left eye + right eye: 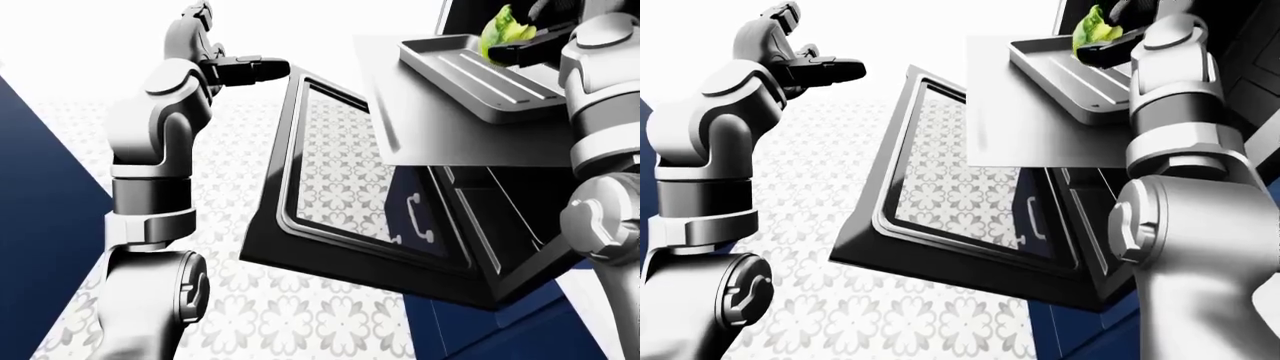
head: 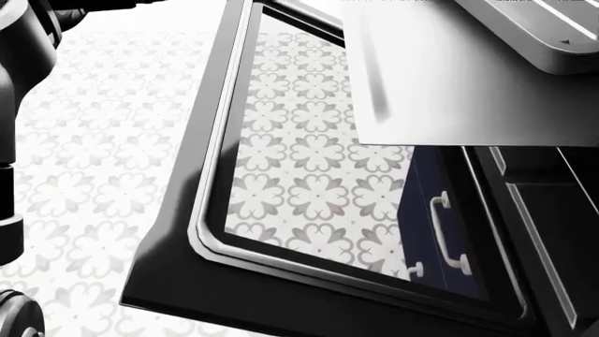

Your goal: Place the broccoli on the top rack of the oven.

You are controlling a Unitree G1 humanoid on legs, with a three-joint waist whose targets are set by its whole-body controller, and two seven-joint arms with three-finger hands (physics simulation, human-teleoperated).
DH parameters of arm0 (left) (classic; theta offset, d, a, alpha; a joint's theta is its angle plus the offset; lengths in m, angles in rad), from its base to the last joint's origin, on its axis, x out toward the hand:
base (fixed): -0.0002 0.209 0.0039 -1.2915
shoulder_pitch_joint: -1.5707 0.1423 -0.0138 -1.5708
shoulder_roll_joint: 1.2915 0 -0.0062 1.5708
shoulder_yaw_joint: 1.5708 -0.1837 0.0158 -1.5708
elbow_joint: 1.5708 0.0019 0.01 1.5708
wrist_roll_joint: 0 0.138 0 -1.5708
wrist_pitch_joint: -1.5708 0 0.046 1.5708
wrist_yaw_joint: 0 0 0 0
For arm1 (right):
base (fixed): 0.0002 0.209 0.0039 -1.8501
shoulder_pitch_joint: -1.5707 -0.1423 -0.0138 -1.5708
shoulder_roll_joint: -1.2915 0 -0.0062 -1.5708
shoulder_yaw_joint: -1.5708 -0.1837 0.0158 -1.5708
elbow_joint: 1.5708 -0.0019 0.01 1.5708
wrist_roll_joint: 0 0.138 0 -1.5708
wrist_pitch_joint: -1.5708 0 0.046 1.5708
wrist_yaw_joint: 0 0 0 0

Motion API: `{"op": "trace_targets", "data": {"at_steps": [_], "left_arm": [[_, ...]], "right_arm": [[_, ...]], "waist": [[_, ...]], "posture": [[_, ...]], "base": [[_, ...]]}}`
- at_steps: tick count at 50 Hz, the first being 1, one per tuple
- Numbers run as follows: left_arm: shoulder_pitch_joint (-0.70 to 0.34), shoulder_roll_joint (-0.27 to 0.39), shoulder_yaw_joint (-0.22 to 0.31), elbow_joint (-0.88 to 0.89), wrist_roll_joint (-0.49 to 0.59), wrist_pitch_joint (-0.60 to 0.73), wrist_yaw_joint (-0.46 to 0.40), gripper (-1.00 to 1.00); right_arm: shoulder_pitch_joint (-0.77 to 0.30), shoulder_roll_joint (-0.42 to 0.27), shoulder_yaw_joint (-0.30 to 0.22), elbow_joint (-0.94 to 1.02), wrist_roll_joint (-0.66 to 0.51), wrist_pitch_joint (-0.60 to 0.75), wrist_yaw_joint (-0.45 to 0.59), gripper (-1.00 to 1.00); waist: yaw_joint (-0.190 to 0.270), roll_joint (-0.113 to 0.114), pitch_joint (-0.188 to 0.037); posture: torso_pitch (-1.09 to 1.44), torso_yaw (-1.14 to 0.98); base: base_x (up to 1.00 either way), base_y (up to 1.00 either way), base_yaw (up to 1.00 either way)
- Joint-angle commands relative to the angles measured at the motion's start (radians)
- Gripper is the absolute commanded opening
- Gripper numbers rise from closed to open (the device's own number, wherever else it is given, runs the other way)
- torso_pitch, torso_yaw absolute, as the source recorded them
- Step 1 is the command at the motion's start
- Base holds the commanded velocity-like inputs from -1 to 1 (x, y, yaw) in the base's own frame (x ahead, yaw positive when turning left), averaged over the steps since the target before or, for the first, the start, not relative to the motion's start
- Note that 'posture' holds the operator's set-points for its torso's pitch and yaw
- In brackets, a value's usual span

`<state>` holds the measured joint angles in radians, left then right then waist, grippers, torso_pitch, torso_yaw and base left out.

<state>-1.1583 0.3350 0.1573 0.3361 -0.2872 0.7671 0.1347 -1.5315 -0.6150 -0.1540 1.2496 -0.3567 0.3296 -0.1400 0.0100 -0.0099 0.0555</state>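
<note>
Flat grey oven rack (image 1: 450, 112) juts out above open oven door (image 1: 340, 247); grey tray (image 1: 470, 75) lies on it, toward left-eye view's top right.

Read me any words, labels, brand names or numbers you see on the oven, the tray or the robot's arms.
None: no readable text on the black glass-paned oven door, the grey metal tray, the pulled-out flat metal rack or the robot's arms.

Readable text: none in any view you have.
Oven door (image 2: 281, 281): no label or brand.
Tray (image 1: 470, 75): no markings.
Drawer handle (image 2: 444, 235): plain.
</note>
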Motion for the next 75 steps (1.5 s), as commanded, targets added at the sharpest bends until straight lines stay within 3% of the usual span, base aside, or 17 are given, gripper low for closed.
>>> {"op": "trace_targets", "data": {"at_steps": [1, 29, 59, 64, 69, 71, 72, 73, 75], "left_arm": [[-0.039, 0.014, 0.009, -0.035, 0.001, -0.032, -0.001, 1.00], [-0.031, 0.014, 0.010, -0.039, -0.002, -0.031, 0.000, 1.00], [-0.029, 0.015, 0.011, -0.039, -0.003, -0.031, 0.001, 1.00], [-0.024, 0.014, 0.012, -0.045, -0.006, -0.029, 0.002, 1.00], [-0.020, 0.014, 0.012, -0.038, -0.006, -0.038, 0.001, 1.00], [-0.022, 0.015, 0.012, -0.043, -0.008, -0.031, 0.004, 1.00], [-0.022, 0.015, 0.013, -0.046, -0.009, -0.029, 0.005, 1.00], [-0.021, 0.014, 0.013, -0.047, -0.010, -0.028, 0.005, 1.00], [-0.020, 0.013, 0.011, -0.048, -0.010, -0.029, 0.006, 1.00]], "right_arm": [[-0.036, -0.013, -0.001, -0.044, -0.004, -0.038, -0.015, -1.00], [0.042, 0.012, -0.002, -0.036, 0.008, -0.070, -0.044, -1.00], [0.057, 0.008, 0.004, -0.034, -0.010, -0.061, -0.064, -0.99], [0.059, 0.010, 0.013, -0.032, -0.025, -0.065, -0.066, -0.66], [0.056, 0.015, 0.016, -0.029, -0.041, -0.070, -0.075, -0.59], [0.053, 0.016, 0.019, -0.029, -0.049, -0.066, -0.075, -0.18], [0.052, 0.017, 0.019, -0.029, -0.052, -0.066, -0.074, 0.22], [0.051, 0.017, 0.020, -0.029, -0.054, -0.066, -0.074, 0.40], [0.051, 0.019, 0.022, -0.030, -0.061, -0.069, -0.074, 1.00]], "waist": [[0.001, -0.004, -0.035], [0.002, -0.009, -0.038], [0.003, -0.009, -0.040], [0.003, -0.008, -0.040], [0.003, -0.008, -0.040], [0.003, -0.007, -0.040], [0.003, -0.007, -0.041], [0.002, -0.007, -0.041], [0.002, -0.007, -0.040]], "posture": [[0.00, 0.00], [0.00, 0.00], [0.00, 0.00], [0.00, 0.00], [0.00, 0.00], [0.00, 0.00], [0.00, 0.00], [0.00, 0.00], [0.00, 0.00]], "base": [[0.00, 0.00, 0.00], [0.00, 0.00, 0.00], [0.00, 0.00, 0.00], [0.00, 0.00, 0.00], [0.00, 0.00, 0.00], [0.00, 0.00, 0.00], [0.00, 0.00, 0.00], [0.00, 0.00, 0.00], [0.00, 0.00, 0.00]]}}
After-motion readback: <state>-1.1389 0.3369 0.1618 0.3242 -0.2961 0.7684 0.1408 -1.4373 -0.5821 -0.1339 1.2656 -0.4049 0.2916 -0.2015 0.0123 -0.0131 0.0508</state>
